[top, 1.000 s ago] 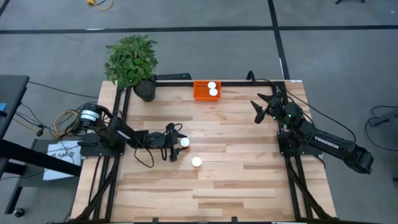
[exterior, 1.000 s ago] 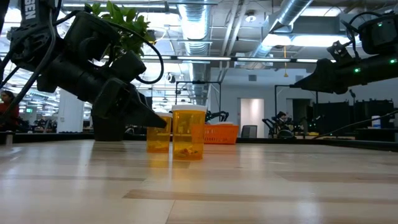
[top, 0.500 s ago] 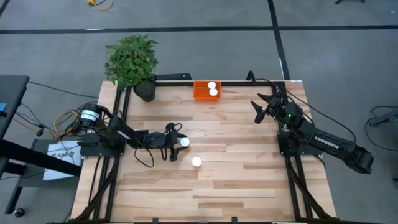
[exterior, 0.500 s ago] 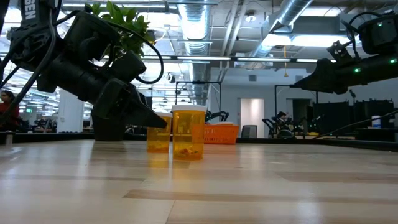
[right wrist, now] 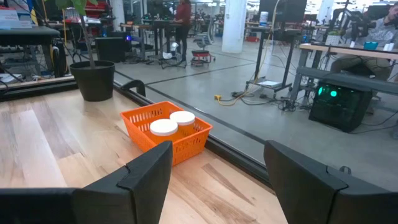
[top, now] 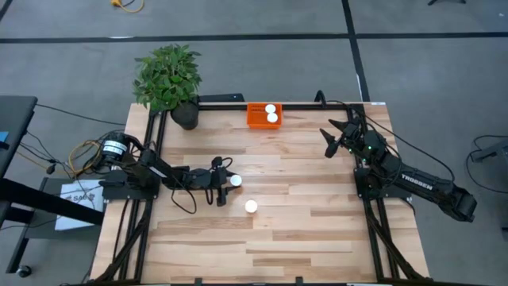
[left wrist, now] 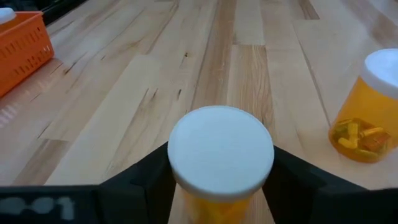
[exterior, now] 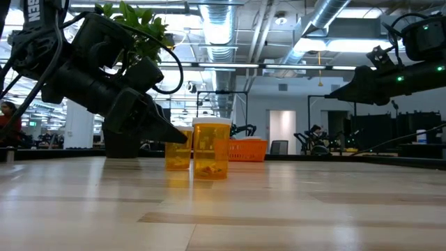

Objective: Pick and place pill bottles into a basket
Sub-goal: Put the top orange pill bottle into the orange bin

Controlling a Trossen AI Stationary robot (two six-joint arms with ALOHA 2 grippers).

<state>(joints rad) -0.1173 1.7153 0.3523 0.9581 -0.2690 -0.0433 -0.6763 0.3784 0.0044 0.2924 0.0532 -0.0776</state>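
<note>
Tabletop: upright pill bottle (left wrist: pixel 221 155) in left pincer (left wrist: pixel 217 177).

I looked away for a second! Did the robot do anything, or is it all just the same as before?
Almost the same. The left gripper squeezed shut on the pill bottle it already sat around, still standing on the table. The loose bottle, the basket with its two bottles, and the open right gripper waiting near it did not move.

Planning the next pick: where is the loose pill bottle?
In the high view the free pill bottle stands mid-table, just right of the bottle gripped by the left gripper.
</note>
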